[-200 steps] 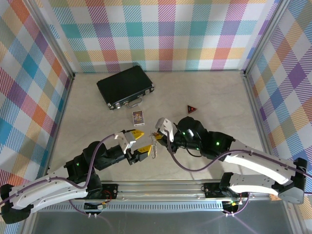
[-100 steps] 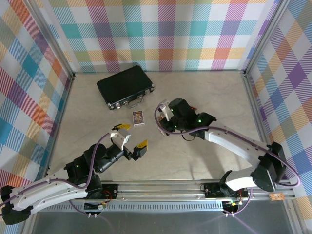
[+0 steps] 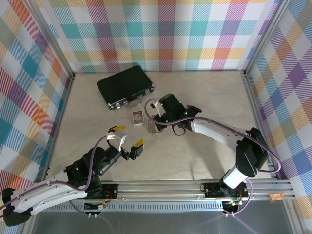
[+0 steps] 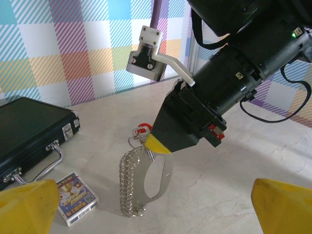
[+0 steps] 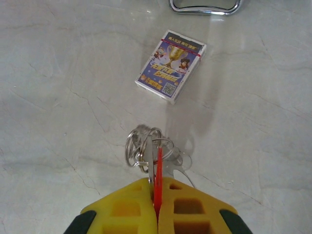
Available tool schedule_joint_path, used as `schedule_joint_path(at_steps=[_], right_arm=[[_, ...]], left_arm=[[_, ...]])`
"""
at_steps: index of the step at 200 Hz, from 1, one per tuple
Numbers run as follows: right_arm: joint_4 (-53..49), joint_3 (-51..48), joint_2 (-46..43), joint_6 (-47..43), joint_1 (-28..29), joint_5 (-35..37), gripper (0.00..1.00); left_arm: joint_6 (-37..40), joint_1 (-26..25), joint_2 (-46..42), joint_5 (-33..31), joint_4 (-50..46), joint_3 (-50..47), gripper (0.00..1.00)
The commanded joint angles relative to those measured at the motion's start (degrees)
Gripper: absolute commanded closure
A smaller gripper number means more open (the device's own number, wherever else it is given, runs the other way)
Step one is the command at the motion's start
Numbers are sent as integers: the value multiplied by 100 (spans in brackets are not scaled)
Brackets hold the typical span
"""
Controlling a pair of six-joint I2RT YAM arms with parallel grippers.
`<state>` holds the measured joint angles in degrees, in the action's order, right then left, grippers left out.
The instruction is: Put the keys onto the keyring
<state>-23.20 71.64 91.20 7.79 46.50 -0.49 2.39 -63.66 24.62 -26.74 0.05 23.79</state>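
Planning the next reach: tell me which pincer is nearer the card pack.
Right. The right pincer is beside the card pack; the left pincer hangs farther off, nearside.

Right gripper point(image 5: 157, 192) leaves near-centre spot, swings farther, now hangs just beside card box point(image 3: 138, 117), close to black case point(image 3: 125, 86). Keyring point(image 4: 127, 180) travels with it, dangling below my pinching right fingertips, keys point(image 5: 158, 168) clamped between them. Left gripper point(image 3: 127, 136) spreads to full width, backs off toward left. Gap between my two grippers widens.
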Motion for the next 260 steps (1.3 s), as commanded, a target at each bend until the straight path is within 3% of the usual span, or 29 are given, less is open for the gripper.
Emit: schedule_joint_path(at_steps=[1, 84, 204, 260], right_arm=[[119, -49, -4, 239, -23, -309, 100], [273, -686, -164, 611, -27, -1409, 100], [865, -2118, -417, 1629, 69, -2098, 100], [1112, -2382, -132, 2053, 423, -2235, 100]], left_arm=[[97, -15, -21, -139, 235, -66, 0], [191, -15, 65, -190, 425, -149, 0], [148, -15, 190, -122, 616, -257, 0], [104, -15, 188, -108, 760, -417, 0]])
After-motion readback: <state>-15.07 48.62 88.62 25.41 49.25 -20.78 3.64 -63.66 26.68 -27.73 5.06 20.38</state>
